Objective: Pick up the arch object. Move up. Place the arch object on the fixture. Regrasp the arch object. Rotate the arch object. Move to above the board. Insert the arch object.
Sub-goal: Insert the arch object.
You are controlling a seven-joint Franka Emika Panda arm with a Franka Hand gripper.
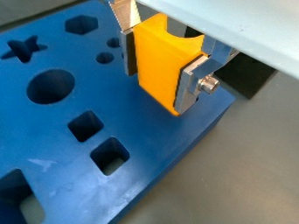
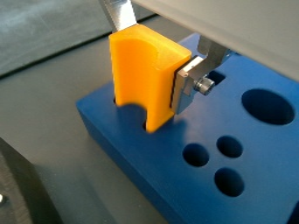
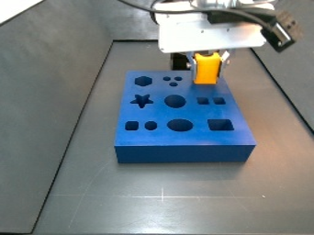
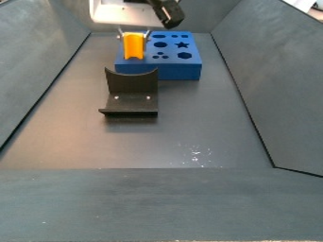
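Jamming looks like the main risk: if the arch object [image 2: 145, 77] comes down slightly off its cutout or tilted, its legs could catch the board [image 1: 140, 166] rim and twist in the grip. The gripper [image 1: 158, 54] sits over the board's edge nearest the fixture [image 4: 130, 92], jaws closed on the arch, which hangs upright between them with its lower end at the board's top.

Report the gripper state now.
Gripper: jaws shut on the arch, at the board's edge, its lower end at the board's top.
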